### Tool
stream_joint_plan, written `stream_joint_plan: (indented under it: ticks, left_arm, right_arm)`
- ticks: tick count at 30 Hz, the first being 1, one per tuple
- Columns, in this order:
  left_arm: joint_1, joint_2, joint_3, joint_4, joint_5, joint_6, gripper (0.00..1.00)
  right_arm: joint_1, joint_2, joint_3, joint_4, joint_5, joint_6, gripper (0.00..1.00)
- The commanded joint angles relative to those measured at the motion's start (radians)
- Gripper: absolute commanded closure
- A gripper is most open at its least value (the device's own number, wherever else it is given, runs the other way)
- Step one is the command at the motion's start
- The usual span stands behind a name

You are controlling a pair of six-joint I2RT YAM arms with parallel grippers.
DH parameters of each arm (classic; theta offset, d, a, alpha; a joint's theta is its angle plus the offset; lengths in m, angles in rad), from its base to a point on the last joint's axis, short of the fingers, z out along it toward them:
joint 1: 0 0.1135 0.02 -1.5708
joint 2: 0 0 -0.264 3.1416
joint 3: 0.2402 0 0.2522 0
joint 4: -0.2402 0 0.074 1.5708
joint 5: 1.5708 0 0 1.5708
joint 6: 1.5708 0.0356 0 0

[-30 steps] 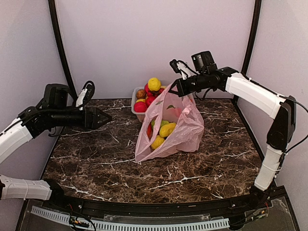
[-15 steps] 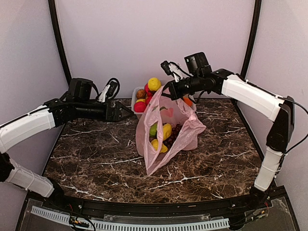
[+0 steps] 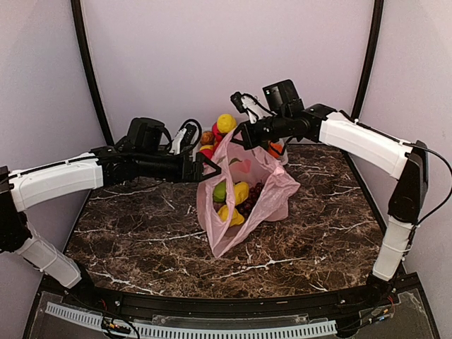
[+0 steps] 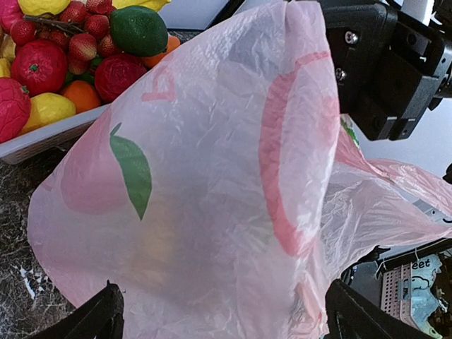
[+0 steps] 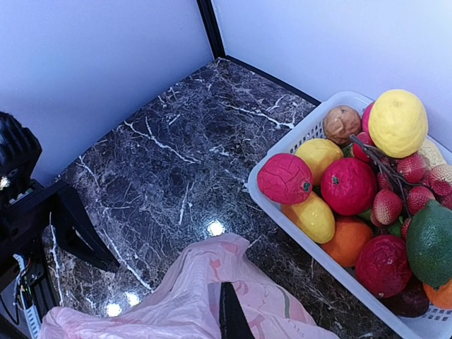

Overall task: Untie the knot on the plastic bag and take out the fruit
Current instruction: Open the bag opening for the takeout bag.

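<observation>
Well, my right gripper (image 3: pixel 245 134) pinches the top of the crinkly, translucent pink plastic bag (image 3: pixel 263 192), fruit (image 3: pixel 236 194) showing through; my left gripper (image 3: pixel 207 168) gapes beside it. Its bottom rests on the dark marbled desk (image 3: pixel 141 226), pale walls (image 3: pixel 212 56) around.

The left pincer (image 3: pixel 205 168) has swung in from the left side of the counter (image 3: pixel 141 233) and now sits spread wide against the upper left flank of the plastic bag (image 3: pixel 267 196). The right pincer (image 3: pixel 241 135), clamped on the bag's top, has drifted left. The bag now hangs taller, its lower tip nearer the counter's near edge. A green fruit (image 3: pixel 220 191) and dark grapes (image 3: pixel 251 200) have come into sight inside.
</observation>
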Motion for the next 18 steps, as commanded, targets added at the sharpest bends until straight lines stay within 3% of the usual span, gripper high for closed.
stream_joint_plan:
  ticks: [1, 4, 11, 16, 18]
  left_arm:
    - [-0.028, 0.032, 0.058, 0.074, -0.029, -0.048, 0.01]
    - [-0.045, 0.073, 0.096, 0.057, -0.046, -0.050, 0.01]
    - [-0.097, 0.150, 0.225, -0.223, -0.304, 0.041, 0.01]
    - [-0.114, 0.167, 0.243, -0.315, -0.389, 0.074, 0.01]
    - [-0.120, 0.164, 0.237, -0.334, -0.418, 0.079, 0.07]
  right_arm:
    - [0.023, 0.021, 0.010, 0.042, 0.047, 0.015, 1.00]
    - [0.029, 0.028, 0.014, 0.041, 0.063, 0.016, 1.00]
    - [0.035, 0.029, 0.016, 0.041, 0.106, 0.019, 1.00]
    - [0.037, 0.025, 0.013, 0.040, 0.155, 0.021, 1.00]
    - [0.037, 0.023, 0.013, 0.035, 0.178, 0.021, 1.00]
